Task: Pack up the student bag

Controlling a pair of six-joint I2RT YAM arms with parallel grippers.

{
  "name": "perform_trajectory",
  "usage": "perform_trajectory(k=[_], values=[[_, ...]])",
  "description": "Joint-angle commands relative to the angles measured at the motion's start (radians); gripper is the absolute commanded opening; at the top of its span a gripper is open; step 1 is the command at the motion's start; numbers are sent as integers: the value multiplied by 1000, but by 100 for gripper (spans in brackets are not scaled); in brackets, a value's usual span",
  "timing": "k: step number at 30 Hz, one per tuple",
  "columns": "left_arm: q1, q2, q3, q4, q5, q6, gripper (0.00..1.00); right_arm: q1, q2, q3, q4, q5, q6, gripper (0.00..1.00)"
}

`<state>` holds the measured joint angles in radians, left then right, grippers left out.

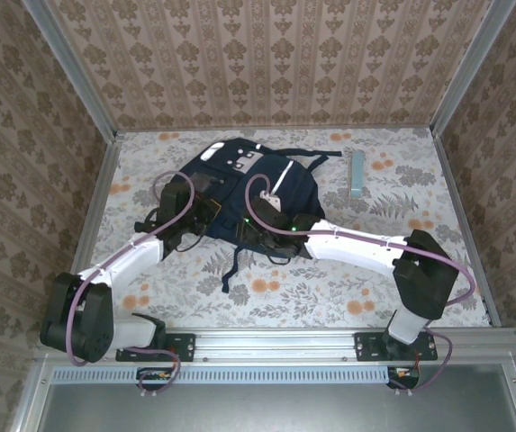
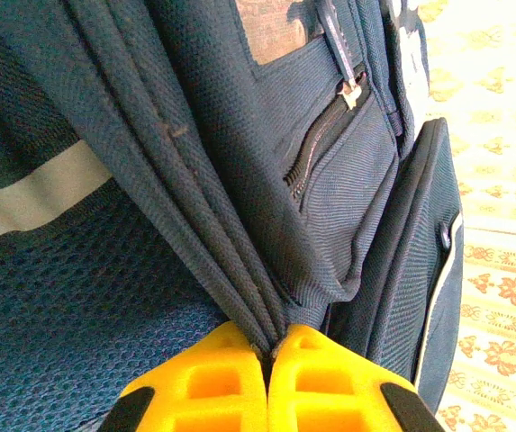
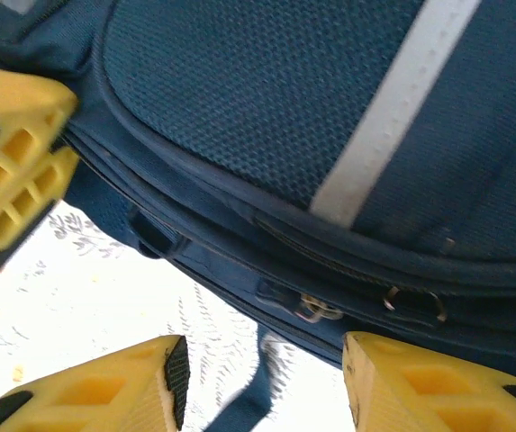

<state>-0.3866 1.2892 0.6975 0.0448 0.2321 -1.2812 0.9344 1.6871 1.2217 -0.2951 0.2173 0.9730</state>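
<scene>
— Where's the bag (image 1: 271,184)?
— Flat on the table (image 1: 330,288), about mid-width and nearer the far wall. Its long axis runs more left to right, slanted, with the near end to the right. One strap (image 1: 230,265) trails toward the near edge.
— Left gripper (image 2: 268,353)?
— Pressed together on a fold of bag fabric, at the bag's left side.
— Right gripper (image 3: 262,369)?
— Spread, at the bag's near edge just below the zip (image 3: 316,309), with nothing clamped.
— What's around?
— A pale blue bar (image 1: 357,174) right of the bag, apart from it. Both arms reach over the bag's near half.
</scene>
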Motion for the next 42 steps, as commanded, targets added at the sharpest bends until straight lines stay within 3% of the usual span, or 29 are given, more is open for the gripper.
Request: perform_trajectory(k=[1, 6, 26, 33, 40, 42], values=[[-10, -40, 57, 35, 38, -10, 0, 6, 44, 35, 19, 23, 83, 49], [-10, -36, 62, 33, 40, -11, 0, 22, 48, 37, -46, 104, 158, 40], [-11, -48, 54, 31, 46, -15, 0, 41, 128, 57, -51, 163, 195, 36], [-11, -48, 54, 29, 47, -17, 0, 26, 183, 117, -92, 186, 144, 23], [-5, -46, 46, 3, 20, 6, 0, 25, 115, 76, -161, 226, 103, 1], [1, -47, 41, -4, 14, 13, 0, 26, 81, 44, -172, 232, 71, 0]])
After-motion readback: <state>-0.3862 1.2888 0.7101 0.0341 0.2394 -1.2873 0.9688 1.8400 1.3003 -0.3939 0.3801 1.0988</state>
